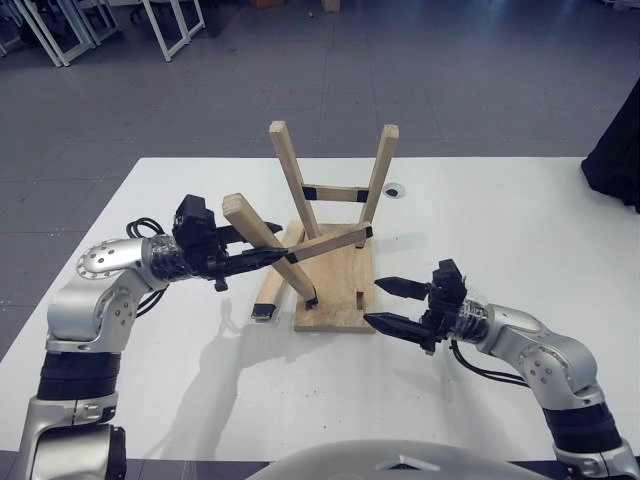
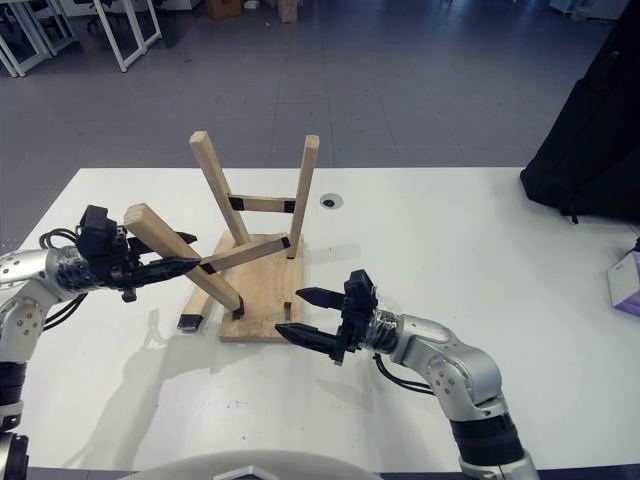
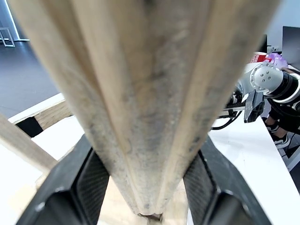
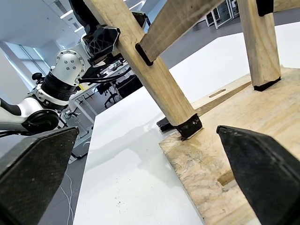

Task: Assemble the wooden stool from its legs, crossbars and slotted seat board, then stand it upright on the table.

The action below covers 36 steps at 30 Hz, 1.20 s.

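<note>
1. Seat board (image 1: 335,282): lies flat with its slots up, near the middle of the table (image 1: 500,220) and somewhat toward the table's near edge.
2. Far leg pair (image 1: 288,165), joined by a crossbar (image 1: 335,193): stands on the board's far side, with the upper ends splayed apart.
3. Tilted leg (image 1: 245,215): its lower end meets the board near the board's left edge, and its upper end leans toward the table's left edge. A second crossbar (image 1: 330,243) juts from it toward the right, its other end free.
4. Left gripper (image 1: 264,258): its fingers pinch the tilted leg from both sides, about mid-length.
5. Right gripper (image 1: 374,302): its fingers are spread and hold nothing, just beside the board's near right corner.
6. Loose wooden piece (image 1: 272,285): lies on the table along the board's left edge.
7. Handling (judgement): the wood looks stiff, fairly light and not fragile. The unglued joints may work loose, so a leg is best taken on its flat faces close to a crossbar. The flat board offers a hold only at an overhanging edge.
</note>
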### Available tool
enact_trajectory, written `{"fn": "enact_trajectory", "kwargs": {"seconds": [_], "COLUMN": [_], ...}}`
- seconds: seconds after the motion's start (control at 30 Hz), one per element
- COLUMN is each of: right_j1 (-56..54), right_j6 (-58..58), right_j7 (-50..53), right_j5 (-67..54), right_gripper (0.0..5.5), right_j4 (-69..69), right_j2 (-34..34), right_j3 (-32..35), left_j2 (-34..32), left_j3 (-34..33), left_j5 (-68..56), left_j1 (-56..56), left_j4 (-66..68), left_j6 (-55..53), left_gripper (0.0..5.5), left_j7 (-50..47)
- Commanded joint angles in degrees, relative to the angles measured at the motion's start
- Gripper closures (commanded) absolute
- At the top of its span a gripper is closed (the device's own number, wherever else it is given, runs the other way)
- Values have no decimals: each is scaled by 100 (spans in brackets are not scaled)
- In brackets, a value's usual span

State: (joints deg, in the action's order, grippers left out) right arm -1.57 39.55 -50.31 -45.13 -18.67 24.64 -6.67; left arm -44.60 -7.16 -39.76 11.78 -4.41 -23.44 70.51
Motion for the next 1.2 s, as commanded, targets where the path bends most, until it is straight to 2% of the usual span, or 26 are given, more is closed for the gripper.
{"fn": "enact_trajectory", "kwargs": {"seconds": [0.03, 0.33, 0.6, 0.9, 1.2], "right_j1": [2, -17, 15, 81, 159], "right_j6": [-80, -166, -201, -437, -553], "right_j7": [-18, -110, -183, -245, -255], "right_j5": [125, 299, 387, 564, 650], "right_gripper": [0, 0, 0, 0, 0], "right_j4": [77, 191, 251, 423, 462], "right_j2": [-49, -86, -146, -209, -191], "right_j3": [-76, -182, -319, -393, -395], "left_j2": [-158, -301, -738, -897, -969], "left_j3": [-173, 376, 1195, 1526, 1931], "left_j5": [-54, 470, 1104, 1307, 1832], "left_j1": [113, 490, 1106, 916, -79], "left_j4": [-34, 182, 741, 278, -27], "left_j6": [-137, -67, 93, 120, 826], "left_gripper": [346, 346, 347, 347, 347], "left_j7": [95, 434, 1436, 1542, 1144]}}
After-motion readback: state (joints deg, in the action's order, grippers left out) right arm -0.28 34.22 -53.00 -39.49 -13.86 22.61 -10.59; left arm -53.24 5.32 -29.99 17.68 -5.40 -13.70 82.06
